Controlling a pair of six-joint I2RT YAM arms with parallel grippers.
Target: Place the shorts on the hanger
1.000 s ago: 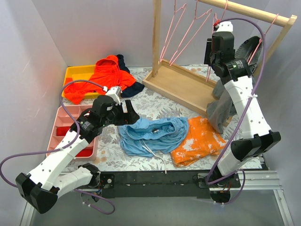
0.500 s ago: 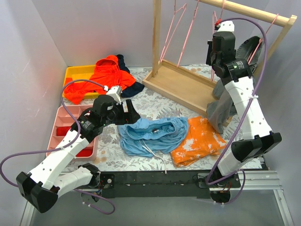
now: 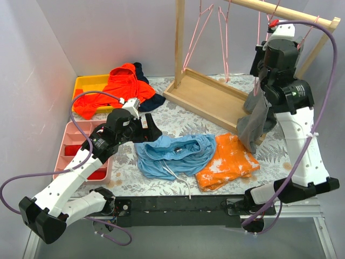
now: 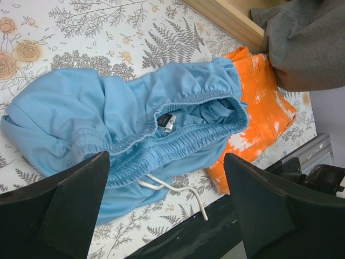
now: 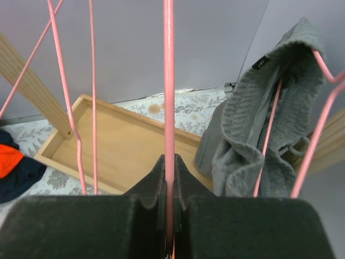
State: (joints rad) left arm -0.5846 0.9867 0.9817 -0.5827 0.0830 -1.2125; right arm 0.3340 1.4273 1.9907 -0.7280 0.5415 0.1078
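Observation:
The light blue shorts lie crumpled on the floral table mat, with the white drawstring trailing toward the near edge. In the left wrist view the shorts show their gathered waist. My left gripper is open and empty, hovering at the shorts' left edge; its gap frames the drawstring. My right gripper is raised by the rack's right end and shut on a thin pink wire hanger. In the right wrist view the hanger wire runs straight up from the closed gripper.
The wooden rack holds more pink hangers and a grey garment, also in the right wrist view. An orange mottled cloth lies right of the shorts. An orange hoodie on a yellow tray and a pink tray stand at the left.
My right arm has swung to the right along the rack, taking the gripped hanger with it. The free hangers have shifted. The left arm has barely moved.

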